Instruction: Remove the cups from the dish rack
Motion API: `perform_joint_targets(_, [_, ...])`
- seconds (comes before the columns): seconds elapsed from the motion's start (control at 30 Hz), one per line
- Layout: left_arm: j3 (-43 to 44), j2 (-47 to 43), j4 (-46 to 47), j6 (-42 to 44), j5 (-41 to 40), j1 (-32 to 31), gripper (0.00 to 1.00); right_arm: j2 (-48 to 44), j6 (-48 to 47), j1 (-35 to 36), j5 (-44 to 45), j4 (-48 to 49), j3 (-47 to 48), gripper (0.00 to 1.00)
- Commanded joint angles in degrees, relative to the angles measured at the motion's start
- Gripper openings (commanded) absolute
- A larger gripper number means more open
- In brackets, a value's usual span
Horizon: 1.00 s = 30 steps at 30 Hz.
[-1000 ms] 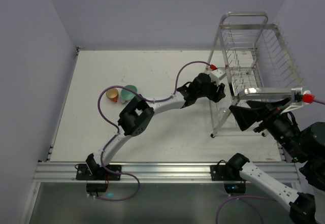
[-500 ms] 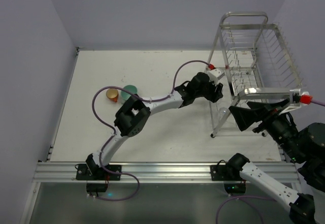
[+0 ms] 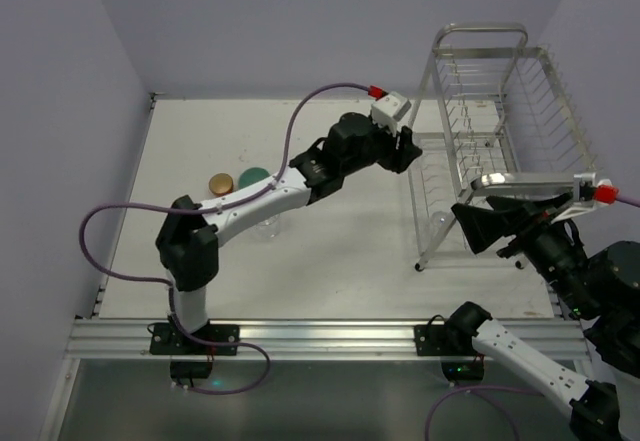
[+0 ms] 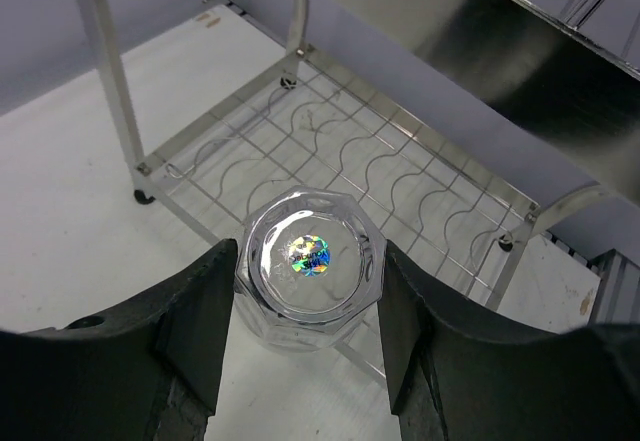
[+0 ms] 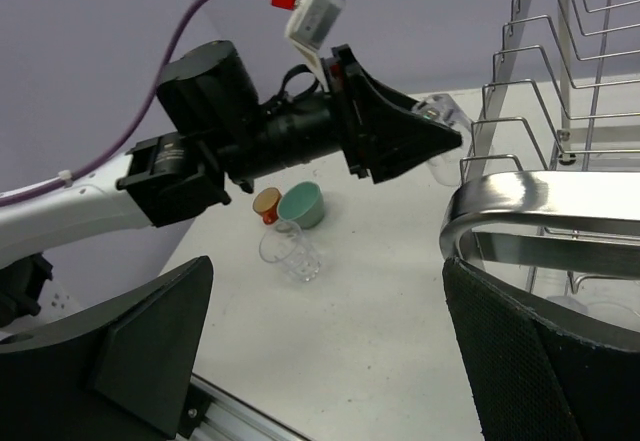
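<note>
My left gripper (image 3: 406, 151) is shut on a clear glass tumbler (image 4: 310, 273), held bottom toward the camera just above the front of the dish rack's lower tier (image 4: 400, 176). It also shows in the right wrist view (image 5: 440, 113), at the tip of the left gripper (image 5: 450, 133). The tall silver wire dish rack (image 3: 497, 111) stands at the right. The orange-red mug (image 3: 220, 182), the mint-green mug (image 3: 254, 176) and a second clear glass (image 3: 268, 226) stand on the table at the left. My right gripper (image 3: 470, 229) is wide open and empty at the rack's front tube (image 5: 560, 196).
A round clear object (image 3: 437, 223) lies at the rack's lower front corner. The two mugs (image 5: 300, 204) and the standing glass (image 5: 290, 251) are close together. White tabletop (image 3: 340, 251) lies between them and the rack. Walls close the left and back sides.
My left gripper has moved up and left, away from the rack's lower tier, with the glass in it. Its elbow has swung left, uncovering a glass on the table. The right arm is still.
</note>
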Motion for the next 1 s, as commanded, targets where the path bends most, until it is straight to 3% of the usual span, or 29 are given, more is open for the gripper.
perform_joint_targets(0.0, [-6.5,-7.8,1.8,-1.5,-2.7,3.5,0.0,3.5,0.2,0.2,-1.1,3.7,1.2,0.99])
perform_joint_targets(0.27, [-25.6,-28.4,1.0,-4.6,-3.4,11.4,0.0,9.0,0.1,0.3,-9.0,11.0,1.1,0.99])
perform_joint_targets(0.43, [-31.0,-38.3,-0.6,-10.9,5.9,19.7,0.0,14.3,1.2,0.3,-16.9,14.9,1.4,0.95])
perform_joint_targets(0.63, [-34.0,-44.5,-0.3,-22.8,25.6,33.3,0.0,20.8,2.1,0.3,-22.0,19.4,1.0,0.92])
perform_joint_targets(0.77, [-39.7,-45.2,13.9,-37.2,42.7,41.5,0.0,23.2,3.4,0.3,-23.2,22.6,0.1,0.88])
perform_joint_targets(0.83, [-43.9,-45.0,24.7,-51.1,47.1,43.0,0.0,23.6,4.1,0.3,-23.5,24.2,-0.7,0.88])
perform_joint_targets(0.87, [-48.3,-44.4,36.9,-56.2,49.3,43.5,0.0,23.7,4.9,0.3,-24.4,25.9,-1.2,0.88])
perform_joint_targets(0.9, [-50.3,-43.9,43.0,-65.3,49.8,43.5,0.0,23.8,5.5,0.3,-25.0,26.9,-1.6,0.88])
perform_joint_targets(0.97, [-55.3,-41.7,59.0,-73.5,49.6,43.5,0.0,24.0,8.0,0.3,-25.9,29.9,-2.6,0.87])
